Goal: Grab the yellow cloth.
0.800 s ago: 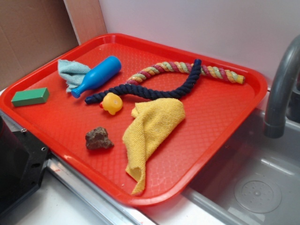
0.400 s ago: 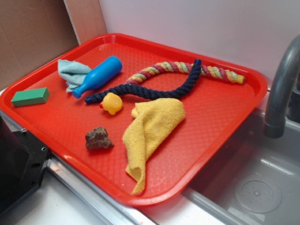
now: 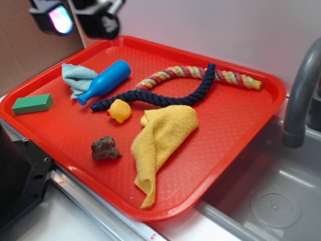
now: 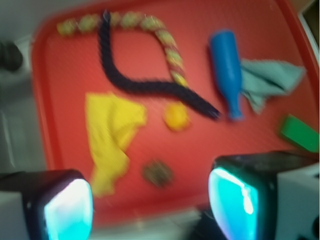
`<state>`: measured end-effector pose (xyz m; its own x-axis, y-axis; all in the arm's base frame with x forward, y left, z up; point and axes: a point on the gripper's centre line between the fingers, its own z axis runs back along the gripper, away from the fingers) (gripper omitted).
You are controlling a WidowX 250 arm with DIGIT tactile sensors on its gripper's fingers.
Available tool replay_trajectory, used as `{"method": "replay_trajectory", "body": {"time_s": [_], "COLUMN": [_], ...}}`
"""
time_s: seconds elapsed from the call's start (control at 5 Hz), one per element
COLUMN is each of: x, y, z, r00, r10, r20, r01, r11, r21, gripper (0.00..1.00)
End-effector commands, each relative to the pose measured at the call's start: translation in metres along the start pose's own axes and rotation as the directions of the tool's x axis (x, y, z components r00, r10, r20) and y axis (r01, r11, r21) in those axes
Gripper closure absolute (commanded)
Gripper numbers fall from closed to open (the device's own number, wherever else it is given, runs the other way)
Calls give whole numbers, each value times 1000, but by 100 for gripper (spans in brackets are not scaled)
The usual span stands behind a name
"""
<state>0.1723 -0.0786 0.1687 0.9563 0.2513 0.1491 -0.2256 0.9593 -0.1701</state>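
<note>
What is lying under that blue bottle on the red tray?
The blue bottle lies partly on a pale blue cloth, which rests on the red tray. How far the cloth reaches beneath is hidden.

Exterior view was evenly and brightly lit, sharp across the tray (image 3: 235, 125). Shadows were soft and short, lying close under the yellow cloth (image 3: 160, 140) and the brown rock (image 3: 105, 148). Faint sheen showed on the tray's near rim and on the metal sink (image 3: 271, 201). The gripper (image 3: 75, 17) at the top edge was blurred. Wrist view was blurred throughout; its cyan-lit fingertips (image 4: 67, 210) glowed nearly overexposed.
</note>
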Motion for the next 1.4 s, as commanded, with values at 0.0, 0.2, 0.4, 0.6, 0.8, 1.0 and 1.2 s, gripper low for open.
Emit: {"method": "replay_trajectory", "body": {"time_s": [0.0, 0.2, 0.4, 0.6, 0.8, 1.0, 1.2], "x": [9, 9, 13, 9, 13, 15, 19], "y": [-24, -22, -27, -31, -24, -24, -26], "z": [-64, -92, -115, -131, -148, -156, -140], "r00": [998, 992, 984, 975, 967, 960, 962], "r10": [8, -18, -33, -40, -40, -68, -120], "r20": [-68, -124, -178, -219, -251, -270, -245], "r01": [-7, 20, 36, 50, 52, 85, 137], "r11": [1000, 1000, 999, 998, 998, 995, 989], "r21": [15, 18, 18, 42, 44, 50, 54], "gripper": [0, 0, 0, 0, 0, 78, 100]}}
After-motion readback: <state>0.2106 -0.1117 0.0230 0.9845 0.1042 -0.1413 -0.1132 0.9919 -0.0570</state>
